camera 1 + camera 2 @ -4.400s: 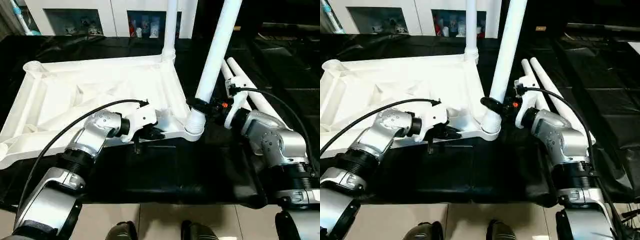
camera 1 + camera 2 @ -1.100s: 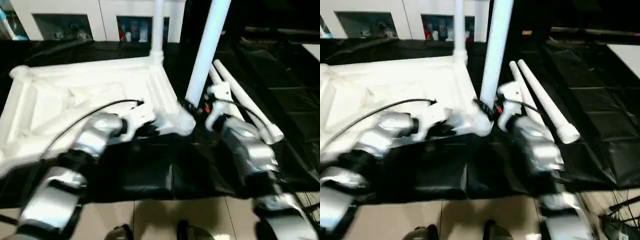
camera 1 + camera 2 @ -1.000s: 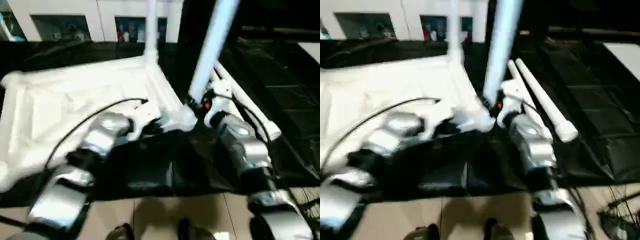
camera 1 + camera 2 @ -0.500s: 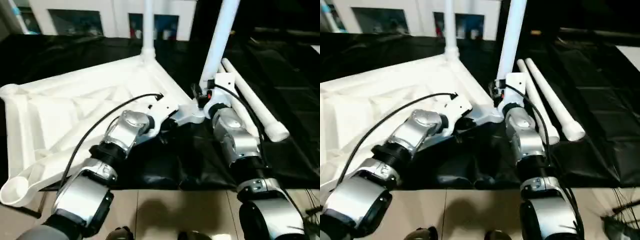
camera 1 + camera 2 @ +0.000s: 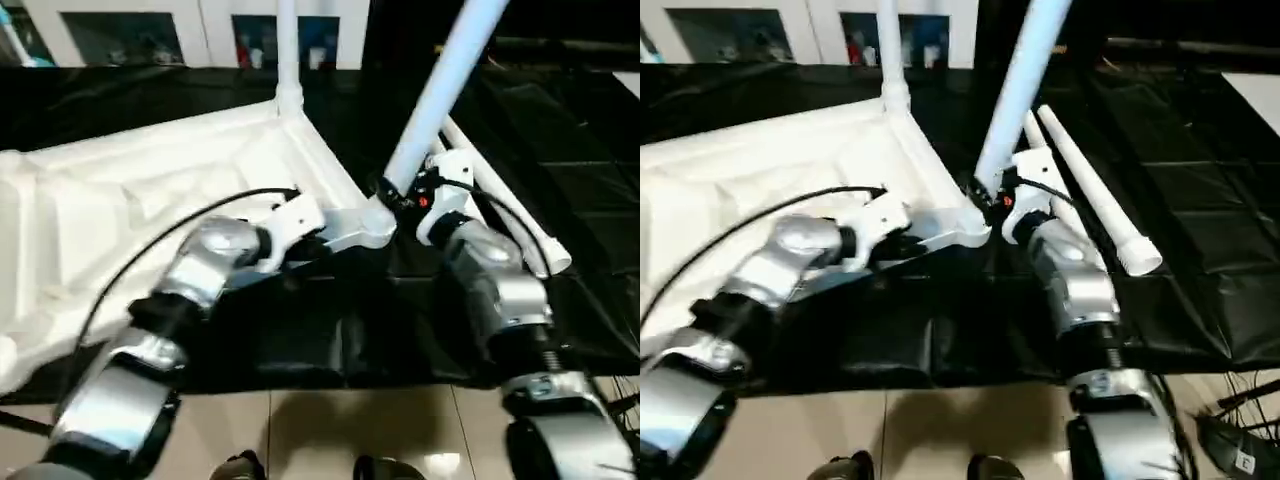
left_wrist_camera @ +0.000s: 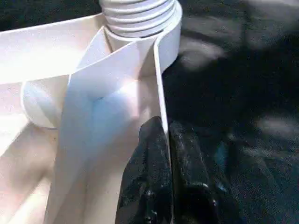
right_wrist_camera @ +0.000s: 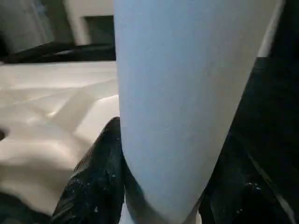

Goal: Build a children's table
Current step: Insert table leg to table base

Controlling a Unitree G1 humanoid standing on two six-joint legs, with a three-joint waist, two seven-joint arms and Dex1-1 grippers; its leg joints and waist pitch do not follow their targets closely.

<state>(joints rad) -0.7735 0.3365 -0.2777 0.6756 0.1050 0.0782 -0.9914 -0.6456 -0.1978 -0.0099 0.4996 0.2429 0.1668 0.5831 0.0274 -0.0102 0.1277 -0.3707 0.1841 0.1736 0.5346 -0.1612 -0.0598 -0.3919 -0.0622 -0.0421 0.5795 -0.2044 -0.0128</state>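
The table top (image 5: 150,200) lies underside up; the left pincer (image 6: 164,154) pinches its rim steady while the right pincer (image 7: 163,186) clamps a leg (image 5: 440,90) into the corner socket (image 5: 375,225) beside it.

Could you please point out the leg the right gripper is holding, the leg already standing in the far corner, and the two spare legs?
held leg (image 5: 440,90), left eye view, mid shaft.
standing leg (image 5: 287,50), left eye view, shaft.
spare legs (image 5: 1090,190), right eye view, mid shaft.

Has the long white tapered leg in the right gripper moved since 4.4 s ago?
Yes: against the upright leg at the far corner, the held leg now leans further to the robot's right.
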